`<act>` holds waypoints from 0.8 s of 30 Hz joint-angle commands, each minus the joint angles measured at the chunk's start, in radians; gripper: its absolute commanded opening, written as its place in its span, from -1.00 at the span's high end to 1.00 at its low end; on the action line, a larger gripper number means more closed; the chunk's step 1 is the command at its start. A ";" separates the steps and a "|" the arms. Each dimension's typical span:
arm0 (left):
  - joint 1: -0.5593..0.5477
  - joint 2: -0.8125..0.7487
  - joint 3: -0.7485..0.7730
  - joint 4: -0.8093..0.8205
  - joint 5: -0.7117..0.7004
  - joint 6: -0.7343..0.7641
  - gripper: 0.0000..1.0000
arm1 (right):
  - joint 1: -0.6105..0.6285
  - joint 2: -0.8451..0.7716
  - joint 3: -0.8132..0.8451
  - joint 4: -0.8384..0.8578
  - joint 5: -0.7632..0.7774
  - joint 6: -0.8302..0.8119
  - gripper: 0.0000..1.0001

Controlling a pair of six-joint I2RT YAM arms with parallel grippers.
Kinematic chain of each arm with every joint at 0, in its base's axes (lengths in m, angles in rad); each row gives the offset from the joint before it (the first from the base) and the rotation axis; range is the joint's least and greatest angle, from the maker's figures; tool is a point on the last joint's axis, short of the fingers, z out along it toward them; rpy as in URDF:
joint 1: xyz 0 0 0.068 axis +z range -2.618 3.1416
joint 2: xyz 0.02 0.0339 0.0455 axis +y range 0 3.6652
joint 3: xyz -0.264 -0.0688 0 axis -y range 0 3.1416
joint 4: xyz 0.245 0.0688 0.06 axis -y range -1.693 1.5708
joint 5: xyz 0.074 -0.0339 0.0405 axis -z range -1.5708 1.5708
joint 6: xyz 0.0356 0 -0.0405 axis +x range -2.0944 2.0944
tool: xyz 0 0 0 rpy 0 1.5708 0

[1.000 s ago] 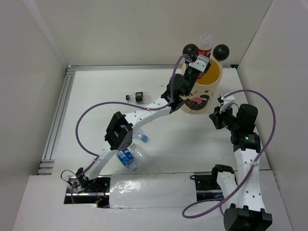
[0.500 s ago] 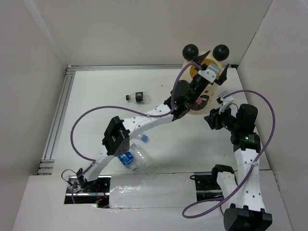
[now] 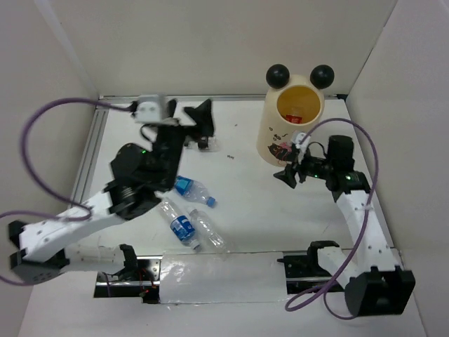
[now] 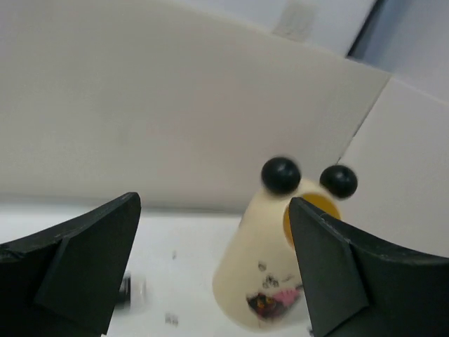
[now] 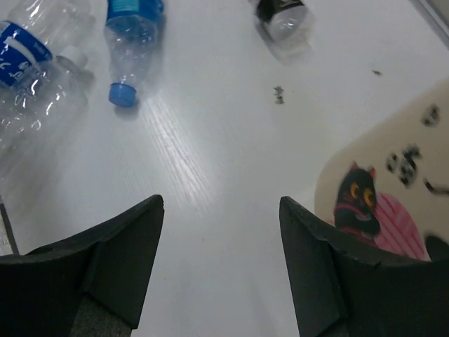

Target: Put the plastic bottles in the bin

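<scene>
Left hand [image 4: 214, 270]: spread, left of the bin [image 3: 275, 137].
Right hand [image 5: 221, 267]: spread, just beside it.
Risk: you may topple it; clearance unclear.

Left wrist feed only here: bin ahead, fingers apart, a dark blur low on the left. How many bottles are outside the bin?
Observer: Four. The dark-labelled bottle lies far below the left gripper. Nearer you are a blue-capped bottle, a blue-labelled bottle and a clear bottle beside it.
Operator: Anything inside the bin?
Observer: Yes. From above, a red thing shows low inside the bin. I cannot tell what else is in there.
Operator: Where is the right arm?
Observer: The right gripper hangs open and holds nothing. It is beside the bin's printed side.
</scene>
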 commanded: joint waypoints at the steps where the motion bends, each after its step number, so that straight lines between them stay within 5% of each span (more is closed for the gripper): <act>1: 0.010 -0.184 -0.145 -0.647 -0.191 -0.579 -0.98 | 0.206 0.127 0.095 0.087 0.149 -0.053 -0.48; 2: 0.010 -0.225 -0.173 -0.890 -0.160 -0.795 -0.98 | 0.271 0.196 0.141 0.088 0.204 -0.053 -0.48; 5: 0.010 -0.353 -0.295 -1.220 -0.070 -1.141 -0.98 | 0.498 0.337 0.233 0.135 0.383 -0.053 -0.54; 8: 0.010 -0.426 -0.400 -1.325 0.005 -1.319 -0.98 | 0.583 0.507 0.351 0.173 0.477 -0.042 -0.66; 15: 0.010 -0.520 -0.556 -1.503 0.118 -1.573 -0.98 | 0.604 0.911 0.662 0.261 0.571 0.006 -0.86; 24: 0.010 -0.563 -0.597 -1.503 0.121 -1.585 -0.98 | 0.635 1.289 1.092 0.163 0.478 -0.070 -1.00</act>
